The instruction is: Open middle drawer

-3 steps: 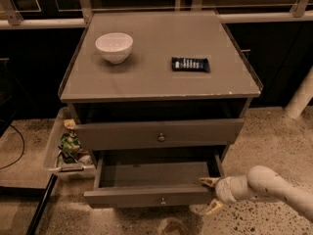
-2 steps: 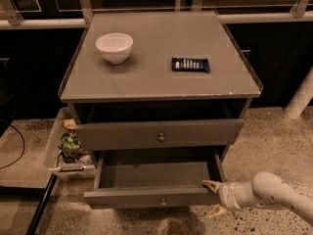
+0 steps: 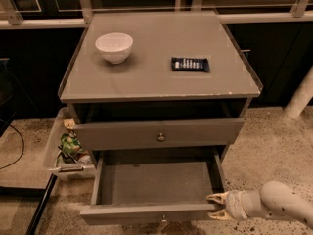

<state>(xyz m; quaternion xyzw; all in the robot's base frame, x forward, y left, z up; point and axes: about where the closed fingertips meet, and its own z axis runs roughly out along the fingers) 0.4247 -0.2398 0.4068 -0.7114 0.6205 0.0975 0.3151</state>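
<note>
Opening of middle drawer point(image 3: 142, 213): the front panel stands further toward the near side than a second ago. The plain grey tray now shows almost its full depth and nothing lies in it.
Meaning for the task: judged all but complete. The drawer is well out of the cabinet and little travel appears to remain.
Drawer position: directly below the upper drawer point(image 3: 122, 135), which sits almost flush with its brass knob point(image 3: 161, 137) at centre. The middle drawer's own knob point(image 3: 163, 220) is just visible low on the near face, and nothing touches it.
Gripper point(image 3: 215, 205): at the right end of the middle drawer's front panel. It has shifted nearer over the same second, in step with the panel.
Fingers point(image 3: 215, 197): closed, not spread. One tip lies on the far side of the panel's right end and the other on the near side, so they straddle that corner.
Arm point(image 3: 283, 204): enters low from the right edge. The forearm is roughly level and points left, with the wrist in line with the drawer front.
Tabletop point(image 3: 156, 84): a white bowl point(image 3: 114, 46) sits far left and a dark snack bar point(image 3: 190, 64) to its right, well apart. Both are unmoved.
Left of cabinet: a clear bin point(image 3: 51, 153) holding wrappers stands on the floor just beside it.
Risk: a pull from one corner could skew the drawer on its runners.
</note>
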